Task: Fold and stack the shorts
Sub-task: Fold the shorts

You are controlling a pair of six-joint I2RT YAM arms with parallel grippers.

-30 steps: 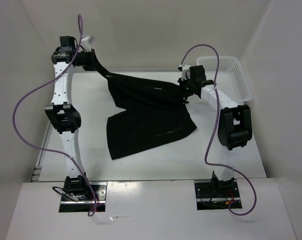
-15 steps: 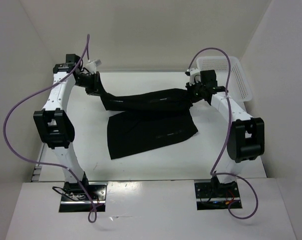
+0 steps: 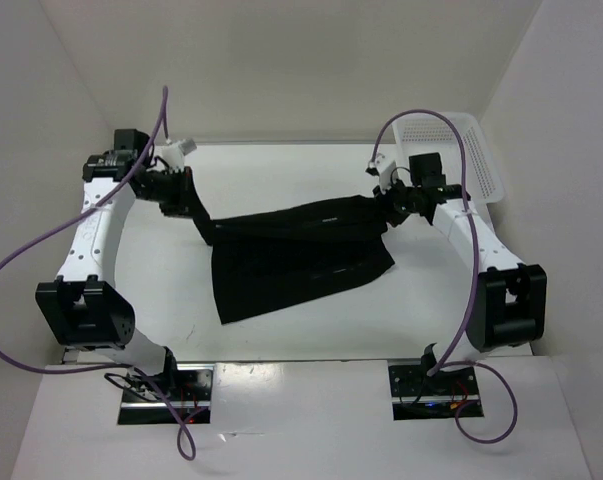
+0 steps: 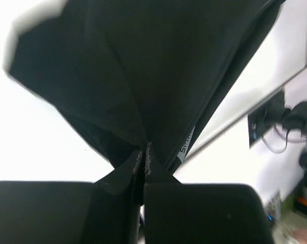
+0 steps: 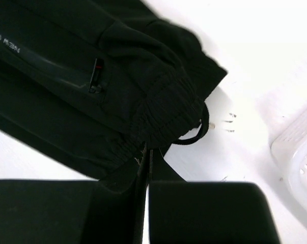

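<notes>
The black shorts (image 3: 291, 255) lie across the middle of the white table, the far edge lifted and stretched between both grippers. My left gripper (image 3: 193, 208) is shut on the shorts' left end; in the left wrist view (image 4: 144, 152) the fabric fans out from the closed jaws, with a white logo mark (image 4: 186, 146) beside them. My right gripper (image 3: 383, 203) is shut on the shorts' right end at the elastic waistband (image 5: 163, 117), with the black drawstring (image 5: 196, 134) hanging beside it.
A white plastic basket (image 3: 461, 150) stands at the back right corner; its edge shows in the right wrist view (image 5: 298, 152). White walls enclose the table on three sides. Purple cables loop off both arms.
Both grippers have carried the held edge of the shorts toward the near side, over the lower layer. The arms have swung outward.
</notes>
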